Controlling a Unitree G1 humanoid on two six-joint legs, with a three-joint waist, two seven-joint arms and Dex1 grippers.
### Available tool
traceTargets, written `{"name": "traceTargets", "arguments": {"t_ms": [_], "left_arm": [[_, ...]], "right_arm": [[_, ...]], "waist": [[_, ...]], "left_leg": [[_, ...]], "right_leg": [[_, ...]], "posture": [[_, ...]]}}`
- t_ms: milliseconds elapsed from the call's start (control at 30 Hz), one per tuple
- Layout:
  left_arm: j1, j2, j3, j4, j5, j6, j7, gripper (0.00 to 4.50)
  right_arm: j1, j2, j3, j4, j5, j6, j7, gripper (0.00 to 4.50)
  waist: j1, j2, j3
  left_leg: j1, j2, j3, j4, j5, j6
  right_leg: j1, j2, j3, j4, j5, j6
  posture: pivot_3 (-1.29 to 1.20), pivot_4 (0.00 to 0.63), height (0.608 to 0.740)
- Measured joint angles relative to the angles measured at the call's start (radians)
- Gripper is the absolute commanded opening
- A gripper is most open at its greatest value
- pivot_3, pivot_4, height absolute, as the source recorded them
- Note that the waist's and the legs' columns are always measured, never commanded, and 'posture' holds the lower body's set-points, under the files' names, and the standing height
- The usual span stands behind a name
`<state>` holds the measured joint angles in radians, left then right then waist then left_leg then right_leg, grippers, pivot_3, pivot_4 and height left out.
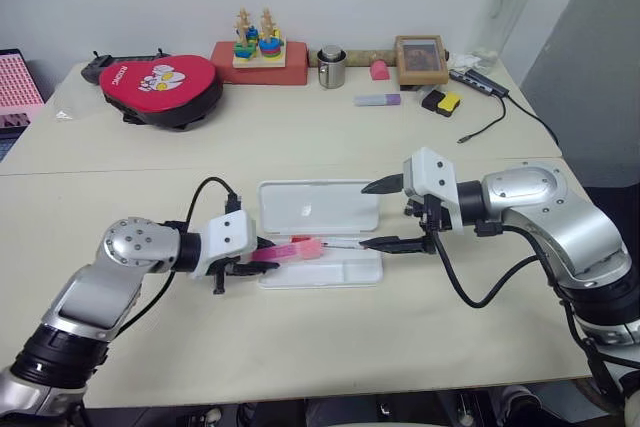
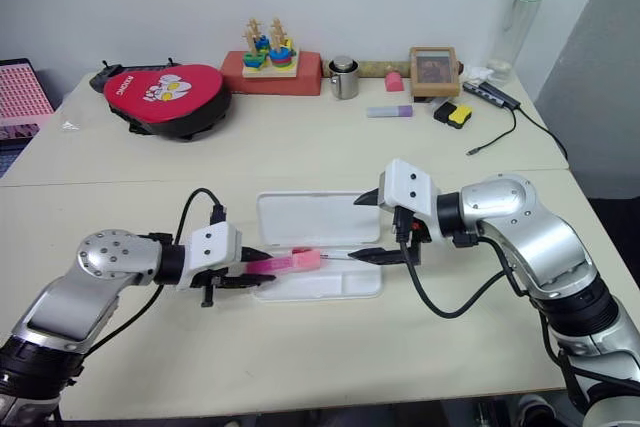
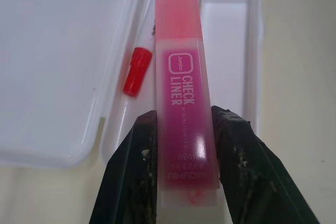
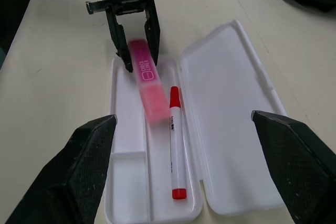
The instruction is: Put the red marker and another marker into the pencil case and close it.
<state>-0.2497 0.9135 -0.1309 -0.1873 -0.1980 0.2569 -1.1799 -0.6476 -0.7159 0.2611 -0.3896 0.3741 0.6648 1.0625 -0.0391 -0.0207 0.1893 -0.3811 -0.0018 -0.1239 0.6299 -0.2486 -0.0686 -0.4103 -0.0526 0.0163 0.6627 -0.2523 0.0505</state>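
Note:
The pencil case (image 1: 320, 205) lies open in the middle of the near table, its lid flat toward the back and its divided tray (image 4: 128, 166) in front. In the tray's long back compartment lies the red marker (image 4: 175, 145). My left gripper (image 1: 262, 255) is shut on the other marker, a chunky pink highlighter (image 3: 184, 93), held by its tail end. The highlighter (image 4: 147, 85) hangs tilted just above the tray's left half, beside the red marker. At the case's right end my right gripper (image 1: 364, 216) hovers open, nothing between its fingers.
On the far table stand a red pouch (image 1: 160, 87), a wooden toy on a red block (image 1: 260, 52), a metal cup (image 1: 332, 67), a lilac marker (image 1: 378, 100), a picture frame (image 1: 421, 59), a yellow-black object (image 1: 441, 102), a cable (image 1: 490, 122) and a tall bottle (image 1: 510, 7).

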Motion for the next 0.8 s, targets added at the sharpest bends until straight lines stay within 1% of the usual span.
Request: {"name": "traceTargets", "arguments": {"t_ms": [67,167,667,700,767,800], "left_arm": [[-0.003,-0.006,-0.006,0.000,0.000,-0.003,-0.013,1.18],[-0.014,-0.045,-0.047,0.005,0.013,-0.036,-0.015,1.18],[-0.071,-0.094,-0.111,0.064,0.050,-0.090,-0.050,1.18],[-0.076,-0.097,-0.116,0.071,0.053,-0.096,-0.051,1.88],[-0.080,-0.099,-0.118,0.080,0.062,-0.112,-0.053,2.16],[-0.081,-0.099,-0.118,0.081,0.065,-0.116,-0.054,2.40]], "right_arm": [[0.000,-0.004,-0.001,-0.002,0.000,0.002,-0.003,4.30],[0.000,-0.007,-0.001,-0.017,0.001,0.013,-0.012,4.30],[0.000,-0.006,-0.001,-0.022,0.001,0.022,-0.025,4.30],[0.000,-0.006,-0.001,-0.022,0.001,0.022,-0.026,4.30],[0.000,-0.006,-0.001,-0.022,0.001,0.022,-0.028,4.30],[0.000,-0.006,-0.001,-0.022,0.001,0.022,-0.030,4.30]], "waist": [[0.000,0.000,0.000],[0.003,0.000,0.000],[0.005,0.000,0.000],[0.005,0.000,0.000],[0.005,0.000,0.000],[0.005,0.000,0.000]], "left_leg": [[0.000,0.000,0.000,0.000,0.000,0.000],[0.000,0.000,0.000,0.000,0.000,0.000],[0.000,0.000,0.000,0.001,0.000,0.000],[0.000,0.000,0.000,0.001,0.000,0.000],[0.000,0.000,0.000,0.001,0.000,0.000],[0.000,0.000,0.000,0.001,0.000,0.000]], "right_leg": [[0.000,0.000,0.000,0.000,0.000,0.000],[0.000,0.000,0.000,0.000,0.000,0.000],[0.001,0.000,0.000,0.000,0.000,0.000],[0.001,0.000,0.000,0.000,0.000,0.000],[0.001,0.000,0.000,0.000,0.000,0.000],[0.001,0.000,0.000,0.000,0.000,0.000]], "posture": [[0.00,0.150,0.740],[0.00,0.150,0.740],[0.00,0.150,0.740],[0.00,0.150,0.740],[0.00,0.150,0.740],[0.00,0.150,0.740]]}}
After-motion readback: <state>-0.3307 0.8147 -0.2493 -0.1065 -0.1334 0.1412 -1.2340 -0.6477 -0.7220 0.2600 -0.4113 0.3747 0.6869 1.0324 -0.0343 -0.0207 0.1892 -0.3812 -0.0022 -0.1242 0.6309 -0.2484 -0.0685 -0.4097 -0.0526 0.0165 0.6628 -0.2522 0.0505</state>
